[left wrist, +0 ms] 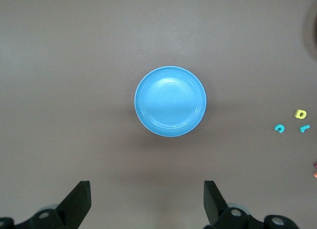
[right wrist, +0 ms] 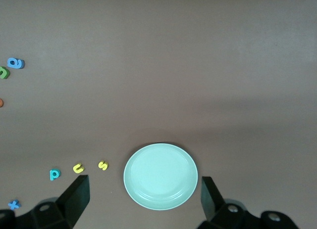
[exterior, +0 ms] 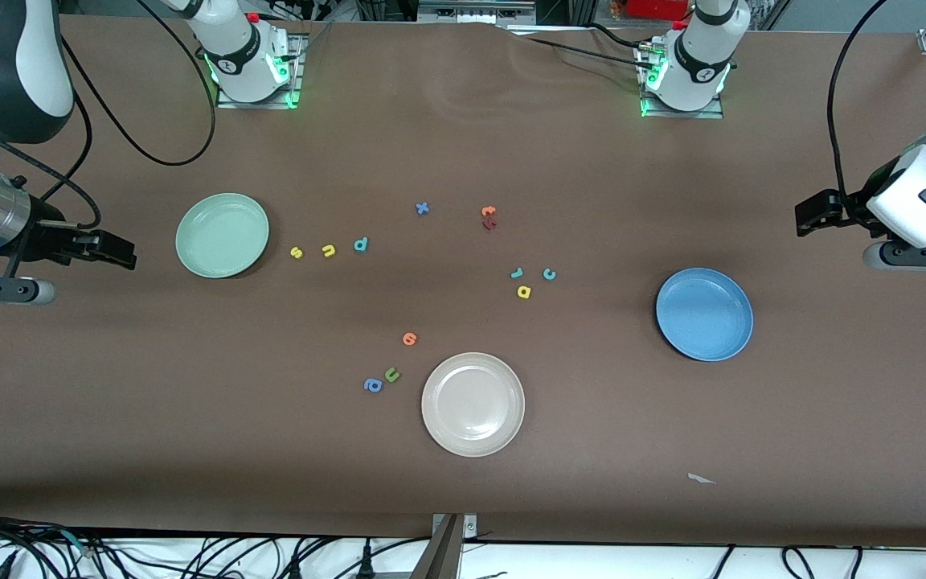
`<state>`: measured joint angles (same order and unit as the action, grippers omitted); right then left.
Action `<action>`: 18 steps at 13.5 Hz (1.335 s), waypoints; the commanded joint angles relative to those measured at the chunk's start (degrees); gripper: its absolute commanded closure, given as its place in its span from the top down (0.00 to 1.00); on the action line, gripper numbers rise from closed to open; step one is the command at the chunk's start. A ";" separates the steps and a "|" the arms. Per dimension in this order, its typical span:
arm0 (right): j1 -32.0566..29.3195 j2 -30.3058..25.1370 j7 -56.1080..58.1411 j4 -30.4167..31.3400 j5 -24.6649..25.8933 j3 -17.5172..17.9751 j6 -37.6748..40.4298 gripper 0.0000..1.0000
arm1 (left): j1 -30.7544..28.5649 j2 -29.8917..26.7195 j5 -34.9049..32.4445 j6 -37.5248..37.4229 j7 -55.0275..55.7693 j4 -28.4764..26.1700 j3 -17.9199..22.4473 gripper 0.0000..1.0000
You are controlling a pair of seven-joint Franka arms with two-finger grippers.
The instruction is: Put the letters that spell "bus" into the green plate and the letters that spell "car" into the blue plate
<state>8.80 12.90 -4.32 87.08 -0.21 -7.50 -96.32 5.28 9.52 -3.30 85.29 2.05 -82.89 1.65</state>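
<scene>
Jaws spread wide, both grippers

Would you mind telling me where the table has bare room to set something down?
Bare cloth lies between the cream plate and the blue plate, and along the robots' bases, farther than the blue x. It is crowded mid-table: s, u, p beside the green plate, and the c, a, r cluster.

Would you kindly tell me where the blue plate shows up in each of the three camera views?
Front view: the blue plate sits on the table toward the left arm's end, empty.
Left wrist view: the plate fills the middle of the picture.
Right wrist view: not in it; only the green plate shows there.
Shared landmark: the yellow a, in the front and left wrist views.
</scene>
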 commanded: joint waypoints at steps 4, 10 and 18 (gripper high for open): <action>0.08 -0.94 -0.86 0.19 0.21 0.21 0.17 0.99 | -0.62 -1.43 -0.49 0.67 -0.03 -1.84 -0.85 1.00; 0.08 -0.94 -0.86 0.28 -0.05 0.21 0.08 0.99 | -1.32 -1.52 -0.31 0.58 -0.11 -1.75 -0.85 1.00; 0.08 -0.68 -0.86 0.72 -0.05 0.21 -0.10 0.99 | -1.24 -1.43 0.30 0.58 -0.03 -1.75 -0.86 1.00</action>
<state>8.81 12.92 -4.36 87.11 -0.23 -7.50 -96.32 4.61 9.52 -3.29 85.29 2.05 -83.01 1.46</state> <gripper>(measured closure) 0.004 0.000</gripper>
